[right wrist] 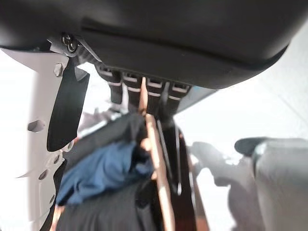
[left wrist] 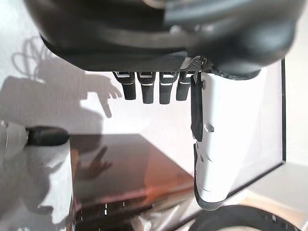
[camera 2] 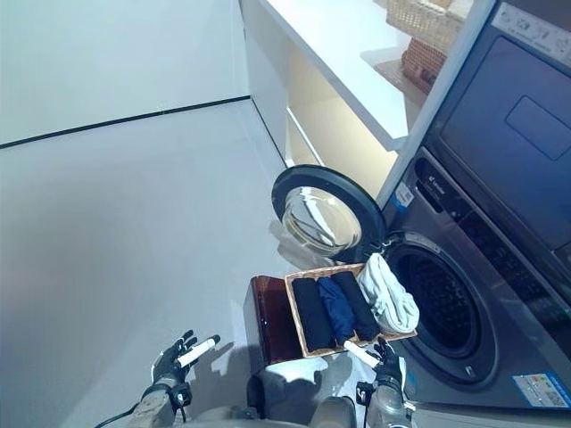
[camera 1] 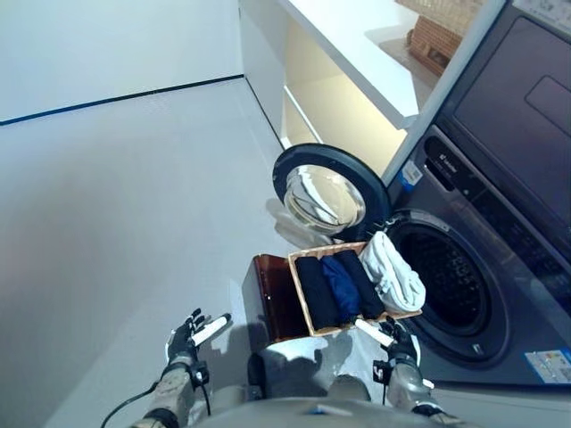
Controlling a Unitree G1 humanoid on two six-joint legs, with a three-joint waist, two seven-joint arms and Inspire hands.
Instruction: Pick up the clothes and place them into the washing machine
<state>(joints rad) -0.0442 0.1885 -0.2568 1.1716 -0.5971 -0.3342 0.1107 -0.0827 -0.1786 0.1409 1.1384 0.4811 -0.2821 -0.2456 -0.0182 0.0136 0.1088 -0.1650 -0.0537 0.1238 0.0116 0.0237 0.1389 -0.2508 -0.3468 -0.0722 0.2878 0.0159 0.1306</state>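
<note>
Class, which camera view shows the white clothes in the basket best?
The left eye view: the white clothes lie whole at the basket's washer-side end. The right eye view matches, slightly smaller. The right wrist view shows only part of them.

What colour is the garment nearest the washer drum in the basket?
White; the garment lies at the basket's washer-side edge, clearest in the left eye view.

We see a tan wicker tray (camera 1: 307, 308) with black rolls (camera 1: 316, 291), a blue roll (camera 1: 341, 285) between them, and a white bundle (camera 1: 391, 270) at its edge beside the dark grey washing machine (camera 1: 500, 223). The stand (camera 1: 270, 299) is glossy reddish-brown; the floor (camera 1: 116, 223) is pale grey.
</note>
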